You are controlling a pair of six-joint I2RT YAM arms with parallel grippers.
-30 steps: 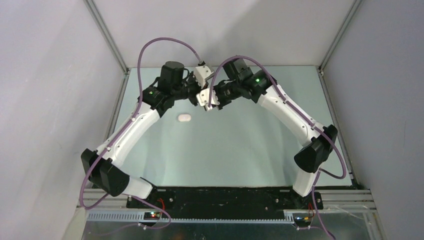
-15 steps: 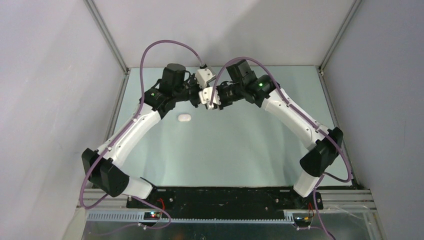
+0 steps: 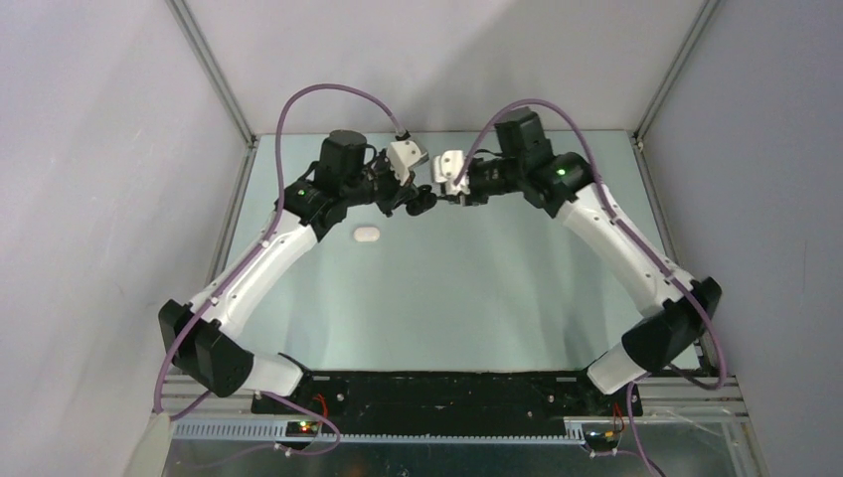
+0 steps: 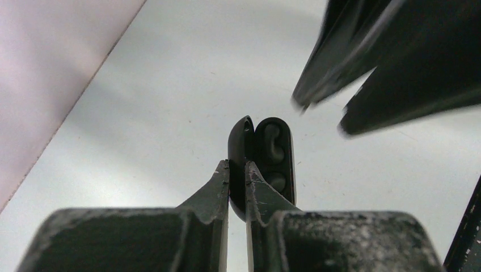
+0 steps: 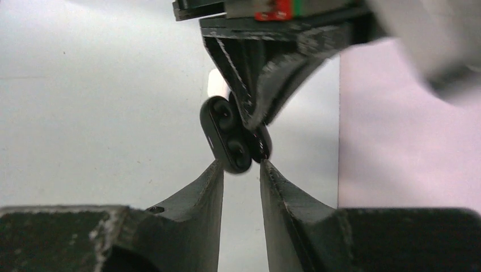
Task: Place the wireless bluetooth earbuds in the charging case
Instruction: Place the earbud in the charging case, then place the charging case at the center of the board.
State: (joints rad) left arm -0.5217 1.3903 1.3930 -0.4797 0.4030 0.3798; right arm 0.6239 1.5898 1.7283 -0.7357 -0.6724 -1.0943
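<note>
Found the black charging case [image 4: 275,153] off the table [image 3: 477,288], at the upper centre of the overhead view, hinged open. Found it pinched by one half in the tightly clenched left gripper [image 4: 237,165].

Compared with a second ago: saw the right gripper [image 5: 241,162], then nearly shut and crowded in against the case, now drawn back toward the right of the overhead frame. Noted its jaws parted, tips just below the case in its own wrist view, grasping nothing.

Judged this a let-go after a placing or seating move. Cannot confirm; cannot tell black buds from bare sockets in the dark wells [image 5: 238,150].

Counted:
- one black case, open
- one white case [image 3: 367,234], shut, lying on the table below and left of the grippers
- two wells
- no loose earbuds discernible in any view
</note>
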